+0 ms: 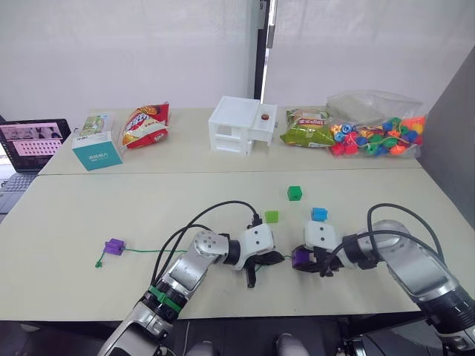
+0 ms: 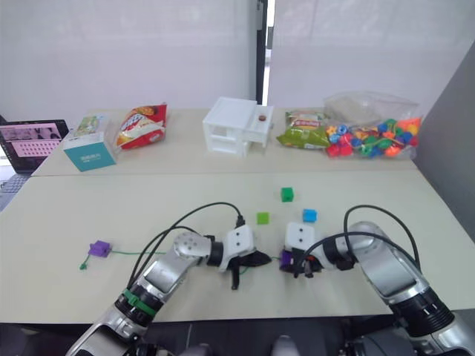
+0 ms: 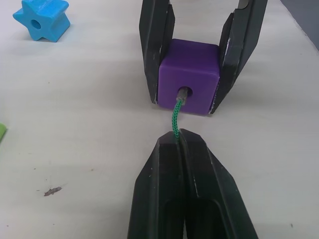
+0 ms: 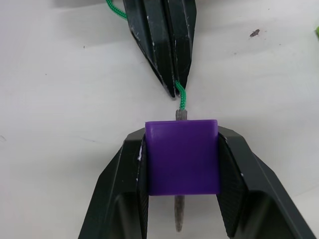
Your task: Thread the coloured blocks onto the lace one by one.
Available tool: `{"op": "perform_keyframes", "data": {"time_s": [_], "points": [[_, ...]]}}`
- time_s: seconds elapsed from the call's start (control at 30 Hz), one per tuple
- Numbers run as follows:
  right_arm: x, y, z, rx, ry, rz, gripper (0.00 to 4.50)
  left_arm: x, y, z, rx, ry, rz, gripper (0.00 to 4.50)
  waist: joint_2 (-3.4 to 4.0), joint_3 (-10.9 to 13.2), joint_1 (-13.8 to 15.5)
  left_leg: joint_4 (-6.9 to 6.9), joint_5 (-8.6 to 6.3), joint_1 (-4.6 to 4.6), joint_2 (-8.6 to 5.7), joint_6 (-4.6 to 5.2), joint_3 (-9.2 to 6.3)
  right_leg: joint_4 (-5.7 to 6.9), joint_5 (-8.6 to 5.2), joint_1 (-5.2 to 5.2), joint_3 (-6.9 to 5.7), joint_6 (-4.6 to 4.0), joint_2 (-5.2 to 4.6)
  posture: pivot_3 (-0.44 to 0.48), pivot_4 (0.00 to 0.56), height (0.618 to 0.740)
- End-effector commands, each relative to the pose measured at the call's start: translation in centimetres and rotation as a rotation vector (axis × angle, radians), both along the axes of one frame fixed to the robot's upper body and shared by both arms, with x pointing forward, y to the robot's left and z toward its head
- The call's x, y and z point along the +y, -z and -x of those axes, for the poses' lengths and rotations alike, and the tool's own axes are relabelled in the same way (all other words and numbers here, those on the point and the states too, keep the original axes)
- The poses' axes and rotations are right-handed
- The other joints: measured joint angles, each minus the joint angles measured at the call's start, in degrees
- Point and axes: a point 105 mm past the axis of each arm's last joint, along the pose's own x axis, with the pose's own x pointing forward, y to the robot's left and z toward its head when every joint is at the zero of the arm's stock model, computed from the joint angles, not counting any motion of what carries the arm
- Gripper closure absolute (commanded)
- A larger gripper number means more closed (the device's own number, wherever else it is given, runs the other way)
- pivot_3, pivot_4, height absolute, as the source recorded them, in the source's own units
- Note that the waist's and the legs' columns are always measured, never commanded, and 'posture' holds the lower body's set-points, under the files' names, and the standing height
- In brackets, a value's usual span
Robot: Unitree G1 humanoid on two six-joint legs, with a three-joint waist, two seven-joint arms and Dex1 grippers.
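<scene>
One purple block (image 1: 114, 246) already strung, left hand (image 3: 179, 137) pinching lace (image 3: 176, 119) through second purple block (image 4: 182, 157) clamped in right hand (image 4: 182, 164); three left.

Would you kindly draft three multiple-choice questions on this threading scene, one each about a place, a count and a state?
1. Where is the purple block that is already on the lace?
A. Far down the cord on the robot's left, near the knot
B. Beside the white box
C. Among the bagged beads

2. How many loose blocks lie on the table beyond the two grippers?
A. One
B. Three
C. Five

3. How far has the lace tip gone into the held purple block?
A. Not yet touching it
B. Right through and out the far side
C. Lying beside it

Answers:
1. A, the threaded purple block sits on the lace by its knotted end.
2. B, the dark green block, light green block and blue block.
3. B, the grey tip pokes out of the held purple block, gripped by the right gripper; the left gripper pinches the cord.
</scene>
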Motion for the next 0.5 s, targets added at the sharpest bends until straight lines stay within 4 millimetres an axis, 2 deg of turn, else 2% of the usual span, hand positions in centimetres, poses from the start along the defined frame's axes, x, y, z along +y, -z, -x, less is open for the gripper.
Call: {"op": "perform_keyframes", "data": {"time_s": [0.03, 0.3, 0.43, 0.5], "points": [[0.7, 0.0, 0.4, -0.006, -0.013, -0.01, 3.31, -0.7, -0.3, 0.1, -0.005, 0.032, 0.015, 4.5, 0.0, 0.0, 0.04, 0.0, 0.0, 0.0, 0.0, 0.0, 0.0, 0.0, 0.0, 0.0, 0.0, 0.0, 0.0, 0.0, 0.15, 0.74], [1.0, 0.2, 0.5, -0.001, -0.028, -0.003, 3.31, -3.5, -0.1, 1.0, -0.001, 0.141, 0.012, 4.5, -0.02, -0.01, 0.21, 0.01, 0.0, 0.0, -0.02, 0.0, 0.0, -0.02, 0.0, 0.05, 0.0, 0.0, 0.0, 0.0, 0.15, 0.74], [1.0, 0.3, 0.6, 0.001, -0.028, 0.004, 3.31, -3.4, -0.3, 0.8, -0.007, 0.127, 0.018, 4.5, -0.1, -0.06, 0.25, 0.02, 0.0, 0.03, -0.02, 0.0, 0.0, -0.05, 0.0, 0.11, 0.0, 0.0, 0.0, 0.0, 0.15, 0.74], [1.0, 0.3, 0.6, 0.005, -0.02, 0.001, 3.31, -2.9, -0.5, 0.5, 0.01, 0.106, 0.035, 3.92, -0.11, -0.06, 0.24, 0.02, 0.0, 0.03, -0.02, 0.0, 0.0, -0.05, 0.0, 0.11, 0.0, 0.0, 0.0, 0.0, 0.15, 0.74]]}}
